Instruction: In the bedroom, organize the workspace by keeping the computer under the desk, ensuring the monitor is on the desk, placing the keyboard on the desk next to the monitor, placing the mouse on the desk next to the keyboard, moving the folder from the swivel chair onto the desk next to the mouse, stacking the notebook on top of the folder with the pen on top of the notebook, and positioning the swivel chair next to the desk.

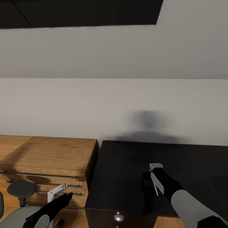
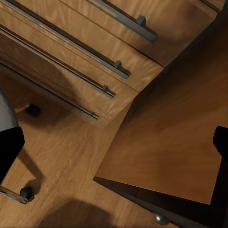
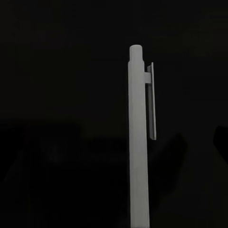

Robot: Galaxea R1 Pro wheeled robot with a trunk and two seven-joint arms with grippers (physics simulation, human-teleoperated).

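Note:
My right gripper hovers over the black top of the desk and is open over the pen, a slim light-grey stick with a clip. The right wrist view shows the pen between the spread fingers against the dark desk top. My left gripper hangs low, left of the desk, with its fingers spread wide and nothing between them. Below it sits the swivel chair, with a round dark armrest and grey seat; its castors rest on the wood floor.
A low light-wood cabinet with long bar handles stands against the white wall, touching the desk's left side. A round silver knob marks the desk's drawer unit. A sloped ceiling with a dark panel hangs above.

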